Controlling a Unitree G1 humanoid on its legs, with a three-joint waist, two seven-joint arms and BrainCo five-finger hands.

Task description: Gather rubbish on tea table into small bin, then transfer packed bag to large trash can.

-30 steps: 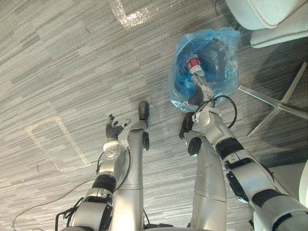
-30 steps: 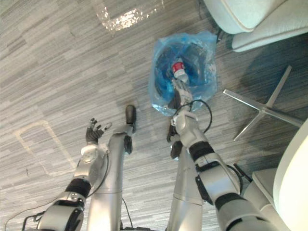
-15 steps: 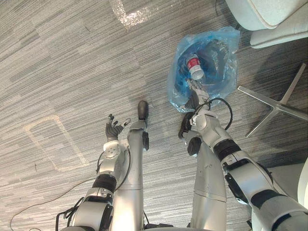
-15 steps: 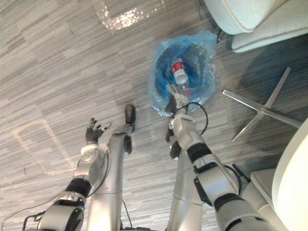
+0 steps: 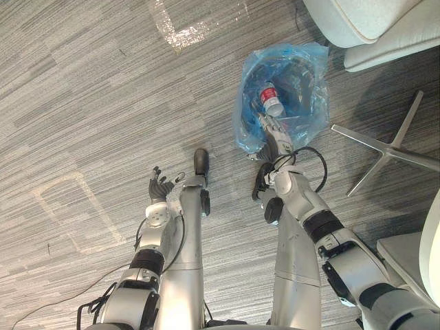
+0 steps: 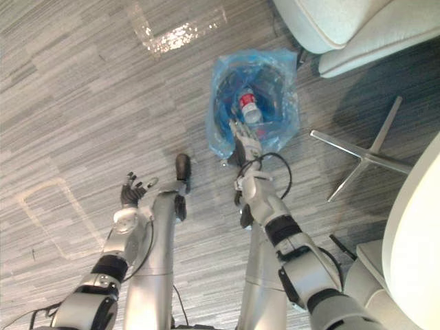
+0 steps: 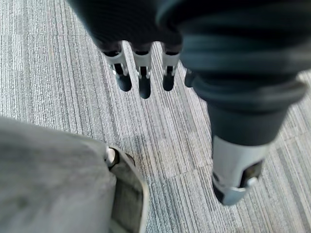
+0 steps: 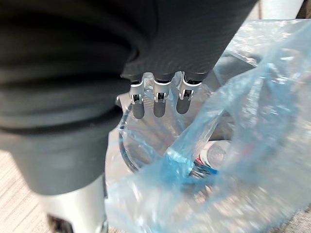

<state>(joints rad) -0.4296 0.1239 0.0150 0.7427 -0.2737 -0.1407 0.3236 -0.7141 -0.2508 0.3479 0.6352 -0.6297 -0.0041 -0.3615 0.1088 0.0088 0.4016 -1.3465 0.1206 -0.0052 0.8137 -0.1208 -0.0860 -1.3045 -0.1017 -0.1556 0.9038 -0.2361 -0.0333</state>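
Blue plastic bag (image 5: 313,110) on the grey carpet (image 5: 103,103), red-labelled bottle (image 5: 270,98) inside; right hand (image 5: 273,139) at its near rim, fingers straight, gripping nothing; left hand (image 5: 161,185) relaxed, idle over carpet; gathering seemingly done; lifting the bag and the transfer to the large can are left.

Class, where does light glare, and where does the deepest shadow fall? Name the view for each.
Left eye view: a glare patch on the carpet beyond the bag; dark shadow round the chair base. Right wrist view: highlights on the bag's plastic past the right hand.
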